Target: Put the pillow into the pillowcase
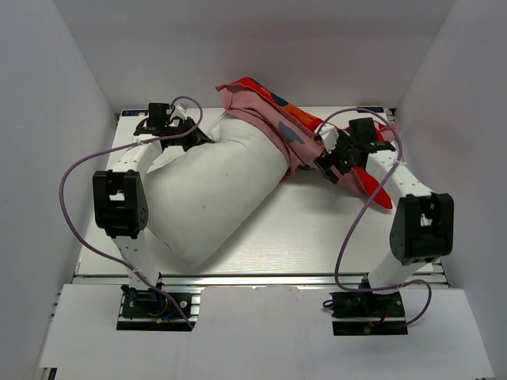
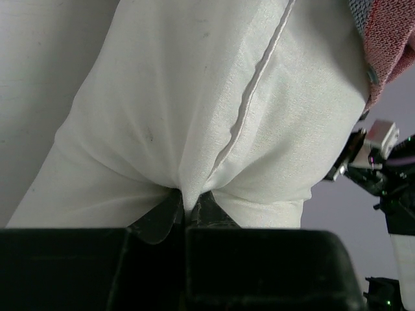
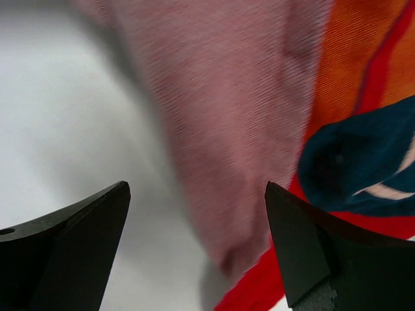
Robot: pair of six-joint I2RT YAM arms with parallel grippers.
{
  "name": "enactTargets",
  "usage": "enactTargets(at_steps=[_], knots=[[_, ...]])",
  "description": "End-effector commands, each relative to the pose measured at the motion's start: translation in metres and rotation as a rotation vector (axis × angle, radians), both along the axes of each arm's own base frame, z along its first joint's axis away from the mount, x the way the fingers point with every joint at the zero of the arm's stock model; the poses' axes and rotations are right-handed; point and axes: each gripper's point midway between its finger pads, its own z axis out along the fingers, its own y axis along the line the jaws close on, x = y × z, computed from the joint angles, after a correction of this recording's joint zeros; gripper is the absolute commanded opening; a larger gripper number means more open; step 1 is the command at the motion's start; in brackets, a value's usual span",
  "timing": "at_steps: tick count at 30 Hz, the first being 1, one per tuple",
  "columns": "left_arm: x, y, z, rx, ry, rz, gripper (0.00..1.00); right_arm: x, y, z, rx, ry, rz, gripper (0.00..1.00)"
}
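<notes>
The white pillow point(image 1: 210, 194) lies slantwise across the left half of the table, and its far end is tucked under the pink mouth of the red pillowcase point(image 1: 273, 107). My left gripper point(image 1: 196, 136) is at the pillow's upper left edge. In the left wrist view it point(image 2: 188, 206) is shut on a pinched fold of the pillow point(image 2: 194, 97). My right gripper point(image 1: 333, 165) hovers over the pillowcase's right part. It point(image 3: 194, 188) stands wide open above the pillowcase's pale pink inside point(image 3: 240, 110), with nothing gripped between its fingers.
White walls point(image 1: 71, 95) close in the table on the left, back and right. The pillowcase's red tail point(image 1: 374, 188) trails toward the right arm. The table's metal front rail point(image 1: 261, 279) runs between the two arm bases.
</notes>
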Motion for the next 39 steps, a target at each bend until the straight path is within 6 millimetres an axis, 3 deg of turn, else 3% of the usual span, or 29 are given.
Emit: enactTargets(at_steps=[1, 11, 14, 15, 16, 18, 24, 30, 34, 39], knots=[[-0.024, -0.012, 0.012, 0.015, -0.004, -0.046, 0.09, 0.05, -0.016, 0.022, -0.076, -0.152, -0.032, 0.89], [-0.037, -0.017, 0.021, 0.021, -0.025, -0.065, 0.09, 0.068, -0.033, 0.006, -0.132, -0.162, -0.01, 0.89], [-0.038, -0.018, 0.022, 0.017, -0.026, -0.069, 0.09, 0.076, -0.037, -0.004, -0.121, -0.118, 0.019, 0.81], [-0.037, -0.018, 0.023, 0.017, -0.029, -0.069, 0.09, 0.069, -0.036, -0.011, -0.103, -0.057, 0.037, 0.75], [-0.037, -0.018, 0.024, 0.015, -0.031, -0.07, 0.09, 0.076, -0.035, -0.002, -0.096, -0.063, 0.042, 0.72], [-0.037, -0.019, 0.025, 0.013, -0.033, -0.072, 0.09, 0.071, -0.033, -0.017, -0.085, 0.007, 0.06, 0.66], [-0.038, -0.019, 0.026, 0.008, -0.039, -0.076, 0.09, 0.072, -0.026, -0.028, -0.045, 0.052, 0.119, 0.66], [-0.037, -0.02, 0.026, 0.005, -0.041, -0.077, 0.09, 0.058, -0.017, -0.034, 0.006, 0.135, 0.156, 0.47], [-0.038, -0.02, 0.026, 0.004, -0.04, -0.08, 0.09, 0.067, -0.024, -0.012, -0.013, 0.076, 0.112, 0.15], [-0.043, -0.022, 0.019, 0.016, -0.028, -0.091, 0.09, 0.095, -0.038, 0.064, -0.057, -0.187, 0.051, 0.09]])
